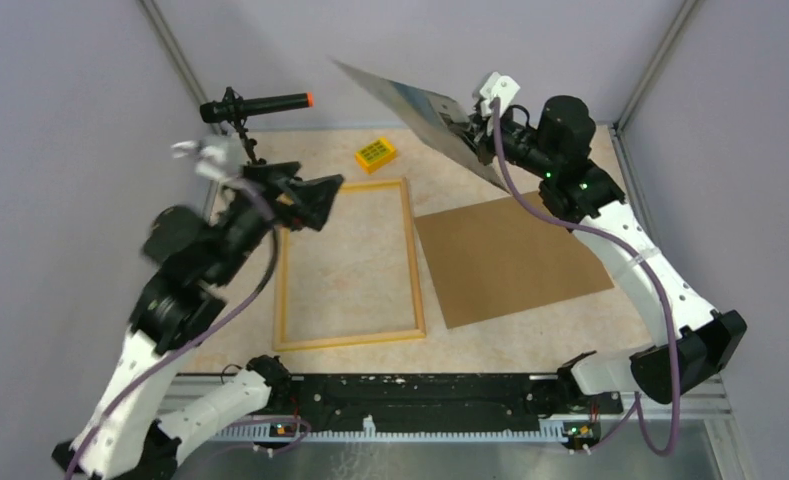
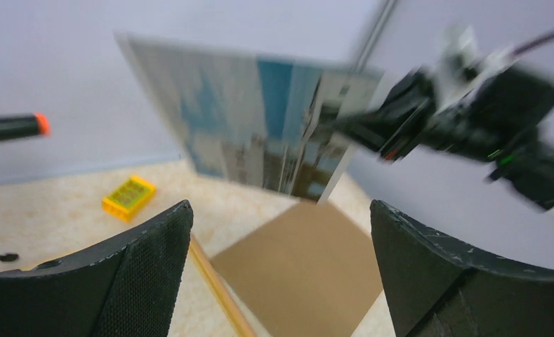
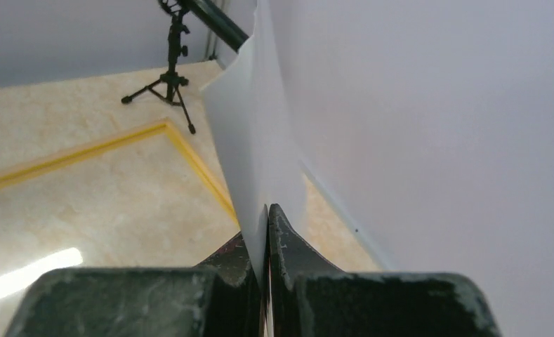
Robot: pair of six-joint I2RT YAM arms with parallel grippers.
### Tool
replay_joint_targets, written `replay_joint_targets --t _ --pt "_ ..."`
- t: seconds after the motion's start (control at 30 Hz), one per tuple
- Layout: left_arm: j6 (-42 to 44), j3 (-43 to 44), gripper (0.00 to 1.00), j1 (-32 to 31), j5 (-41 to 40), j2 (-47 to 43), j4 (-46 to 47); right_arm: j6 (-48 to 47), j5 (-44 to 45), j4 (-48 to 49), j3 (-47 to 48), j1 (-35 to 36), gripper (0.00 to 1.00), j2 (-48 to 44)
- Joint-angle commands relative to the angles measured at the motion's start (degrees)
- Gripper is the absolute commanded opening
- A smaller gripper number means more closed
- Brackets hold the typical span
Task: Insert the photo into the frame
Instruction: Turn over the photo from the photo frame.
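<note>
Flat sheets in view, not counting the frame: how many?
2. The photo is up in the air at the far side, pinched edge-on in the right fingers. The brown cardboard board lies flat just right of the frame. Nothing suggests a hidden third.

left arm (image 1: 135, 365): white shells are covering the lower half, and black round joints are showing above them.
right arm (image 1: 660, 285): white shells are showing little dark screw dots, and a fat black motor is sitting at the upper right.
left cable (image 1: 240, 305): a thin purple line is running along the arm at the lower left.
right cable (image 1: 495, 145): a purple line is running down the right side.
green light (image 1: 548, 174): a tiny dot is glowing on the black part.
left gripper (image 2: 281, 210): two wide black fingers are showing a bumpy mesh skin and pale scratches.
right gripper (image 3: 267, 210): two dark fingers are looking worn, with whitish scuffs.
wrist block (image 1: 498, 90): a white boxy piece is sitting at the upper middle.
</note>
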Motion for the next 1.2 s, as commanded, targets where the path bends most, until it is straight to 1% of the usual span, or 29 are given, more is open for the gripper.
replay_joint_targets --t 0.0,0.07,0.13,0.2,0.23,0.3,0.33,0.37,0.4,0.5,0.53,0.57,0.6,0.63,0.67,0.77,0.87,0.97,1.03,1.13,1.17 --pt "-3.2 9.4 0.98 0.0 -8.3 -12.3 -8.4 -17.1 -6.8 -4.0 4.6 6.4 0.0 4.4" --pt "-3.4 14.0 0.98 0.0 -10.5 -14.2 -11.8 -25.3 -7.6 -6.8 3.6 10.4 0.0 6.3" --pt "-3.7 17.8 0.98 0.0 -11.8 -14.2 -15.4 -32.4 -9.0 -9.6 0.7 14.2 0.0 7.3" --pt "-3.9 18.6 0.98 -0.1 -11.8 -14.1 -16.7 -40.2 -8.4 -9.8 -5.7 18.6 0.0 6.4" --pt "-4.2 18.0 0.98 0.0 -11.8 -14.3 -16.6 -44.0 -6.6 -8.0 -10.3 21.2 0.0 5.0" --pt "-4.6 15.6 0.98 0.0 -11.3 -14.5 -14.9 -52.4 -2.0 -0.7 -22.7 26.3 0.0 1.6" --pt "-4.7 14.4 0.98 -0.1 -10.8 -14.4 -14.0 -54.5 -0.2 5.0 -28.7 28.0 0.0 0.1" --pt "-4.6 13.4 0.98 0.0 -10.2 -14.0 -13.2 -54.5 0.5 11.2 -35.5 29.2 0.0 -0.8" --pt "-4.3 12.0 0.98 -0.1 -9.6 -13.3 -12.3 -54.4 0.8 16.5 -39.1 29.8 0.0 -1.3" --pt "-3.3 8.3 0.98 0.0 -7.8 -10.6 -9.5 -53.4 2.9 23.9 -45.1 31.4 0.0 -1.3" --pt "-3.1 6.9 0.98 0.0 -7.1 -9.7 -8.2 -53.0 3.8 24.7 -46.2 32.0 0.14 -1.1" --pt "-3.0 5.5 0.98 -0.1 -6.4 -8.9 -7.0 -50.4 5.0 26.7 -47.6 32.7 0.33 -0.8" --pt "-2.5 4.2 0.98 0.0 -5.4 -8.0 -5.3 -48.0 5.7 29.7 -49.4 32.9 0.59 -0.7" --pt "-2.0 3.3 0.98 -0.1 -4.9 -7.0 -3.5 -45.4 7.2 32.4 -51.6 33.5 0.93 -0.8" --pt "-1.3 2.7 0.98 0.0 -4.6 -5.7 -2.8 -43.2 10.0 32.8 -52.9 35.1 0.98 -1.2" --pt "1.6 3.0 0.98 0.0 -3.3 -1.4 -1.4 -34.4 15.2 25.1 -52.9 39.8 0.99 -4.0" --pt "4.1 3.5 0.98 0.0 -3.3 2.4 0.5 -20.4 16.8 19.7 -52.0 42.9 0.99 -8.3" --pt "5.6 5.2 0.98 -0.1 -1.5 6.5 2.2 -4.9 14.0 19.9 -53.4 43.3 0.99 -12.8" --pt "6.2 8.3 0.98 0.0 0.0 9.7 2.2 6.3 14.4 21.3 -54.8 43.3 0.99 -15.1" --pt "7.4 11.6 0.98 -0.1 2.5 13.8 2.1 25.2 18.3 21.1 -55.7 43.3 0.99 -18.1" --pt "7.7 12.5 0.98 -0.1 2.1 14.7 2.0 30.8 21.6 19.4 -54.9 43.2 0.99 -18.5"
